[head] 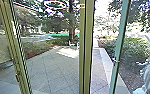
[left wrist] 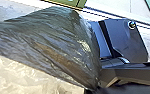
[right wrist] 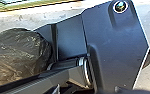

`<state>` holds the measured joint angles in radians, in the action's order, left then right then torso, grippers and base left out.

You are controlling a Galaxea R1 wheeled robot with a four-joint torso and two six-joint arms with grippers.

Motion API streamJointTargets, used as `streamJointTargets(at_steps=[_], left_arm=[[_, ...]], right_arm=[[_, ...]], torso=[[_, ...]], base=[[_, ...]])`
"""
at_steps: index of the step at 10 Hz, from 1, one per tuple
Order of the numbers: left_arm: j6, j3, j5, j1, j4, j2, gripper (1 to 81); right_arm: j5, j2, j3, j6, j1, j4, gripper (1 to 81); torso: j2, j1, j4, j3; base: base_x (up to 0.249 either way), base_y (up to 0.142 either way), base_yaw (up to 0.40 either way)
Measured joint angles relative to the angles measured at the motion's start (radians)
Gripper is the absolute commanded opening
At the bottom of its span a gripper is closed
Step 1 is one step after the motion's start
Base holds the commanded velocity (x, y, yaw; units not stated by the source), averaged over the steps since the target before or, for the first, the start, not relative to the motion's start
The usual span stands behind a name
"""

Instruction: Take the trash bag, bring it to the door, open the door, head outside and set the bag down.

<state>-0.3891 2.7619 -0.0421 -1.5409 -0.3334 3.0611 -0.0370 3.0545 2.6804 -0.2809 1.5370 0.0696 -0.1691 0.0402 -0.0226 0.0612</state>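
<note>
Bag (left wrist: pixel 53 45) looks soft, thin, slippery, probably light, best gripped where it bunches thickly; can't tell either tool's state.

No readable text, no legible labels or brands, no numbers or signs

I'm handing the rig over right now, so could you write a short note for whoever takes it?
Left gripper: the shiny black plastic trash bag narrows to a gathered end there, so it probably has the bag.
Right gripper: open or shut, I cannot tell.
Place: the olive-green metal frames stand ahead, with the grey paved yard beyond.
Done: the bag looks picked up and brought to the doorway; whether the door is fully open, I cannot tell.
Left: getting out past the frames and putting the bag down.
</note>
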Motion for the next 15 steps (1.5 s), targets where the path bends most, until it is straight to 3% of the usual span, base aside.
streamJointTargets(at_steps=[10,15], left_arm=[[0.0,0.0,0.0,0.003,0.0,0.0,1.0],[0.0,0.0,0.001,0.002,-0.002,0.0,1.0]], right_arm=[[0.001,0.002,0.001,0.0,0.003,0.002,81.1],[0.0,0.004,0.001,0.0,0.003,0.003,81.1]], torso=[[0.0,0.0,0.0,0.0],[0.0,0.0,0.0,0.0]], base=[[0.0,0.0,-0.241],[0.0,0.0,0.0]])
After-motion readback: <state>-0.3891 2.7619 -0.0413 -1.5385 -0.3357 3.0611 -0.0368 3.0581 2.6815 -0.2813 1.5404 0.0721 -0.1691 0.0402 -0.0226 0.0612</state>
